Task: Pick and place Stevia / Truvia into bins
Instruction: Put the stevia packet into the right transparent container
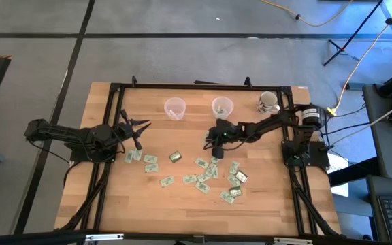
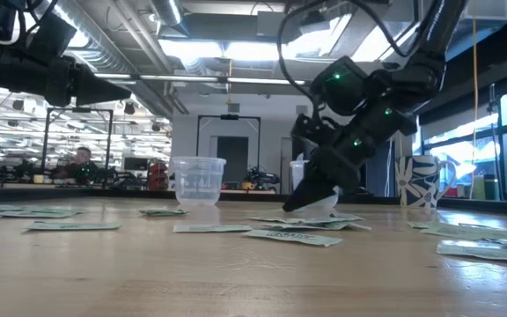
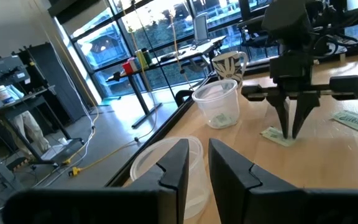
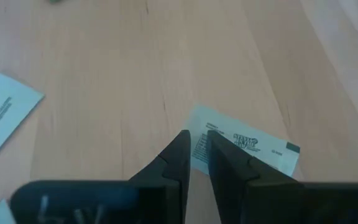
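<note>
Here, one sachet in right bin; left bin unclear.

Two translucent plastic cups on the wooden table, one white patterned mug — roughly seventeen pale green sachets scattered flat, exact count uncertain — two dark robot arms, one grey floor below, one table.
</note>
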Robot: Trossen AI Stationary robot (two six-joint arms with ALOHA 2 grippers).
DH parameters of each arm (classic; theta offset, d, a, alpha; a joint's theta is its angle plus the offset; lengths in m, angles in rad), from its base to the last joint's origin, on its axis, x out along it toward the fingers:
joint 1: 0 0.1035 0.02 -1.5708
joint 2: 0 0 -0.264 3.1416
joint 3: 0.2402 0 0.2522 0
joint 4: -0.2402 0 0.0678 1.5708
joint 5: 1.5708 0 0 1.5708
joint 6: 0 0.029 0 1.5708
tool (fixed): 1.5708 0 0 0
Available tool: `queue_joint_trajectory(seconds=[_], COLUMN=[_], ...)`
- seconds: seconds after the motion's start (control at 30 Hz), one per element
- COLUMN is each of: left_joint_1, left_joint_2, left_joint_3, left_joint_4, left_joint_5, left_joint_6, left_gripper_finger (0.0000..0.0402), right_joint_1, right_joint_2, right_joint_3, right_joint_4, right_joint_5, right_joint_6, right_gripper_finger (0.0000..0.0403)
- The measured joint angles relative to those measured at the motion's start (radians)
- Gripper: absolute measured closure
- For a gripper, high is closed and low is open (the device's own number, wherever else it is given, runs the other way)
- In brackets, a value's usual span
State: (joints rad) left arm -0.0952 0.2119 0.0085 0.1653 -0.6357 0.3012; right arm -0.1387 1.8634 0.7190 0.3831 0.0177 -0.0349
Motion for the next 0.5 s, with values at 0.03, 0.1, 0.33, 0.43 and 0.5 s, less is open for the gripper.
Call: queue_joint_trajectory(seconds=[0.03,0.1,0.33,0.43,0.5], left_joint_1=[0.000,0.000,0.000,0.000,0.000], left_joint_2=[0.000,0.000,0.000,0.000,0.000], left_joint_3=[0.000,0.000,0.000,0.000,0.000], left_joint_4=[-0.004,-0.013,-0.013,-0.013,-0.013], left_joint_5=[0.000,0.000,0.000,0.000,0.000], left_joint_6=[0.000,0.000,0.000,0.000,0.000], left_gripper_finger=[0.0345,0.0345,0.0345,0.0345,0.0345], right_joint_1=[0.000,0.000,0.000,-0.001,-0.001], right_joint_2=[0.005,0.013,0.015,0.016,0.016], right_joint_3=[0.001,0.001,0.001,0.000,0.000], right_joint_4=[0.003,0.001,-0.013,-0.014,-0.014], right_joint_5=[0.000,0.000,0.000,0.003,0.003], right_joint_6=[0.001,0.002,0.001,0.001,0.000], right_gripper_finger=[0.0344,0.0345,0.0370,0.0388,0.0397])
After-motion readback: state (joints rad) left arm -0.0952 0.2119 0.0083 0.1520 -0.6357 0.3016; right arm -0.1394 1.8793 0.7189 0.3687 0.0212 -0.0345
